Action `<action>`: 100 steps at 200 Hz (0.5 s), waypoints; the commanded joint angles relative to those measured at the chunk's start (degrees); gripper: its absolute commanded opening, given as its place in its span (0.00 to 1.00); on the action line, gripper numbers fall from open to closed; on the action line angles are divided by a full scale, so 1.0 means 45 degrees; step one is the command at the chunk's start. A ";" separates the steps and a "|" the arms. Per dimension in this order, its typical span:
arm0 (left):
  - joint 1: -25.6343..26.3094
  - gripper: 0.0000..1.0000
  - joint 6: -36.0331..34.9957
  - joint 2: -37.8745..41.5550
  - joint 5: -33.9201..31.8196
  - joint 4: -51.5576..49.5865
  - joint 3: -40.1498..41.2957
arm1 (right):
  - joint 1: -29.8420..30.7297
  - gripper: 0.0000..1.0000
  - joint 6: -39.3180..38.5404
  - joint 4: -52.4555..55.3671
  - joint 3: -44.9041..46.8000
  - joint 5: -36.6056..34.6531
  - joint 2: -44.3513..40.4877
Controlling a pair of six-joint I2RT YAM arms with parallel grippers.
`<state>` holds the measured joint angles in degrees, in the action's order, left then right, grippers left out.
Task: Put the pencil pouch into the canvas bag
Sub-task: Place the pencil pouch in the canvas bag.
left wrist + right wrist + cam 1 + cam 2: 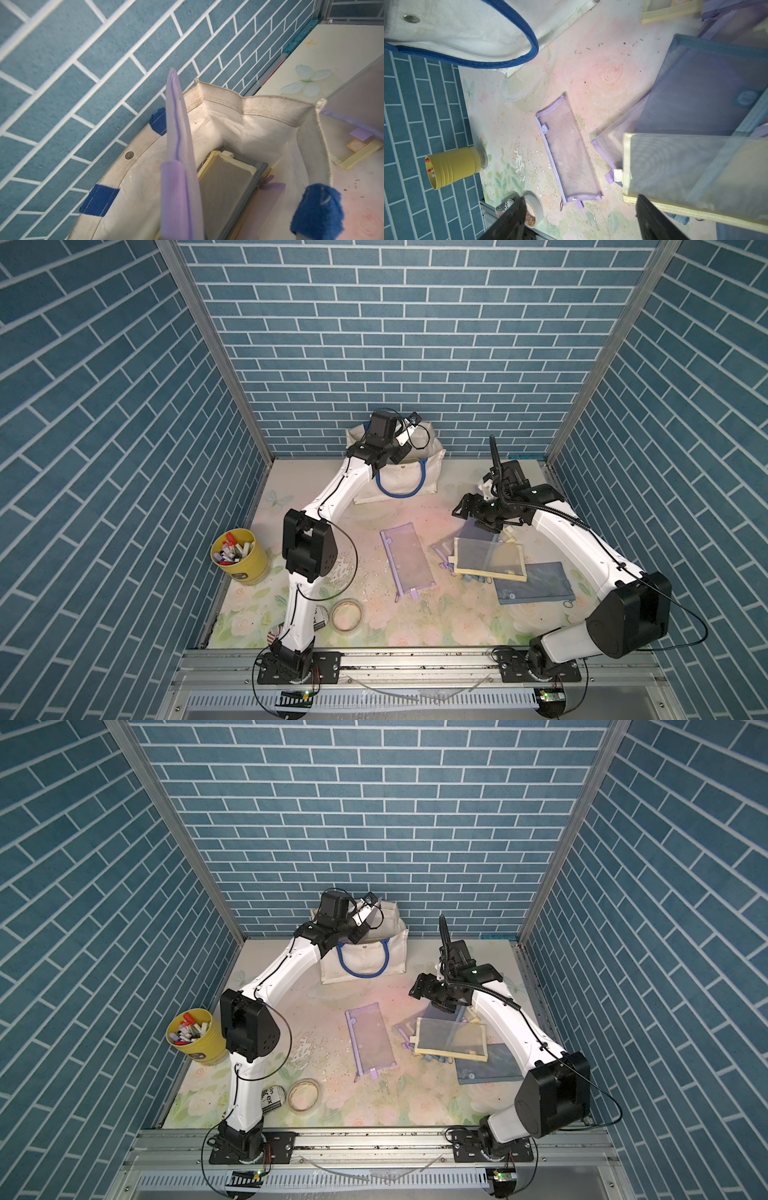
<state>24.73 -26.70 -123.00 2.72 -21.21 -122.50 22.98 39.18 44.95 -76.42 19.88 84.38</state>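
Left pincer (368, 913) grips the pencil pouch (178, 133) upright over the wide-open mouth of the canvas bag (259, 108). A yellow pouch (226, 174) lies inside. Right pincer (580, 197), near the bag, gapes wide, empty.

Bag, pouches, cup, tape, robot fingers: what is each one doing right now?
canvas bag, upright, mouth open, a yellow-edged pouch already inside.
left fingers, shut on the held purple pouch, above the bag's mouth.
right fingers, open, empty, hovering by the pouch pile.
flat purple pouch, lying on the table, untouched.
yellow cup, upright, full of markers.
tape roll, lying flat.
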 commanded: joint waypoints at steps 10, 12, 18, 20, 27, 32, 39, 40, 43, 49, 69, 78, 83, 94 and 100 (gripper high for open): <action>-0.0389 0.00 0.0198 0.0921 -0.0087 -0.0441 -0.0139 | -0.0058 0.82 0.0122 0.0089 0.0306 -0.0082 -0.0225; -0.0386 0.00 0.0114 0.0916 -0.0158 -0.0520 -0.0204 | -0.0051 0.82 0.0122 0.0075 0.0304 -0.0067 -0.0218; -0.0377 0.00 -0.0209 0.0873 -0.0405 -0.0789 -0.0453 | -0.0060 0.82 0.0122 0.0063 0.0298 -0.0044 -0.0206; -0.0364 0.00 -0.0290 0.0855 -0.0487 -0.0861 -0.0522 | -0.0066 0.82 0.0122 0.0054 0.0302 -0.0043 -0.0199; -0.0323 0.00 -0.0742 0.0797 -0.0944 -0.1021 -0.0756 | -0.0068 0.82 0.0132 0.0033 0.0321 -0.0018 -0.0196; -0.0258 0.00 -0.1091 0.0772 -0.1367 -0.1031 -0.0822 | -0.0068 0.82 0.0127 0.0021 0.0341 -0.0004 -0.0206; -0.0162 0.00 -0.1654 0.0718 -0.2114 -0.0940 -0.0816 | -0.0058 0.82 0.0122 0.0027 0.0380 0.0015 -0.0220; -0.0153 0.00 -0.1718 0.0715 -0.2209 -0.0926 -0.0821 | -0.0063 0.82 0.0122 0.0029 0.0390 0.0015 -0.0228; -0.0118 0.00 -0.1964 0.0686 -0.2509 -0.0881 -0.0805 | -0.0068 0.82 0.0122 0.0026 0.0400 0.0016 -0.0239; -0.0043 0.00 -0.2415 0.0618 -0.3009 -0.0854 -0.0815 | -0.0068 0.82 0.0112 0.0044 0.0435 0.0034 -0.0283; 0.0125 0.00 -0.3551 0.0023 -0.3889 -0.1047 -0.1206 | -0.0102 0.82 0.0074 0.0228 0.0605 -0.0032 -0.0559; 0.0182 0.00 -0.3864 -0.0259 -0.4028 -0.1086 -0.1332 | -0.0155 0.82 0.0010 0.0371 0.0663 -0.0081 -0.0673; 0.0200 0.00 -0.3941 -0.0367 -0.4085 -0.1034 -0.1333 | -0.0181 0.82 -0.0041 0.0457 0.0674 -0.0115 -0.0747; 0.0229 0.00 -0.3902 -0.0611 -0.4240 -0.0989 -0.1342 | -0.0279 0.82 -0.0092 0.0621 0.0742 -0.0159 -0.0902; 0.0235 0.00 -0.3779 -0.0743 -0.4354 -0.0992 -0.1372 | -0.0329 0.82 -0.0112 0.0670 0.0751 -0.0165 -0.0984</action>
<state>25.32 -40.40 -122.63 -12.36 -24.62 -127.59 22.46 39.13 45.47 -74.50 19.92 83.05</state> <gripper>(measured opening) 0.055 0.819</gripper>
